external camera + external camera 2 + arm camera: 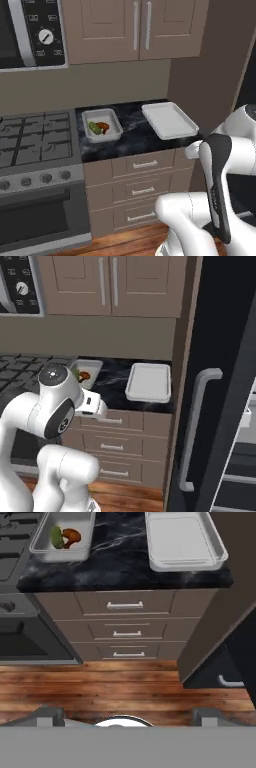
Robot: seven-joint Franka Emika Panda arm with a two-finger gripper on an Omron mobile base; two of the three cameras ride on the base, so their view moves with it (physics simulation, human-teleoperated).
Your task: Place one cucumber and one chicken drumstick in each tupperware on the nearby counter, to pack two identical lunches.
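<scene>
Upper left of hand view: tupperware (64,535) packed with cucumber (55,536) and drumstick (71,536); right tupperware (184,539) bare, awaiting food; gripper (127,714) released, holding nothing.

You can read no text, label, brand or number anywhere: the markings on the microwave's control panel (44,31) are too small and blurred to make out.
</scene>
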